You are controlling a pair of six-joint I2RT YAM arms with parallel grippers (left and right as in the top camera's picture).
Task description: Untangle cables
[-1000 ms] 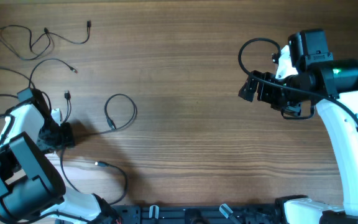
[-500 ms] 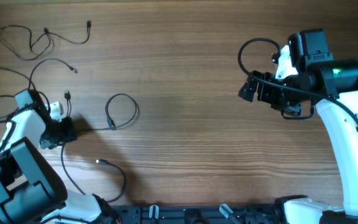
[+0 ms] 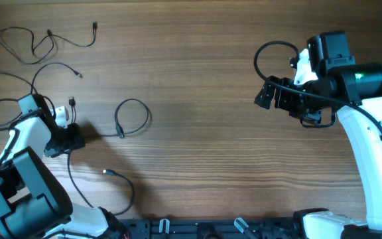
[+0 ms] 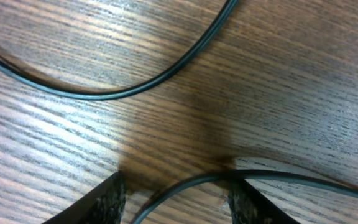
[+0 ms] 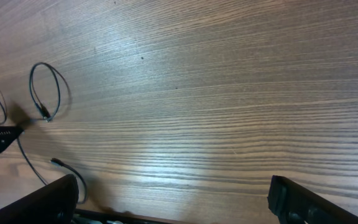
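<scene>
Overhead: the cables (image 3: 149, 117) lie spread over the left end of the surface (image 3: 204, 153), around the left gripper (image 3: 63, 141). The right gripper (image 3: 265, 96) hangs well apart.

Left wrist: jaws half-wide, astride one cord (image 4: 291, 178), not pinching it.

Right wrist: jaws wide, empty.

The step looks like separating this cord; the next move calls for closing on it and dragging it clear.

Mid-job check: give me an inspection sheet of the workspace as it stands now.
Surface: wooden table, nothing spilled.
Job's things: thin cords on the left side: far-corner cord, loop, front cord.
Clutter: nothing seen.
Grippers: left gripper open, low over the table, a cord running between its fingers; right gripper open, raised, empty.
Cables: thick arm cable arcs off the right arm.
Surroundings: black rail at the front edge.
</scene>
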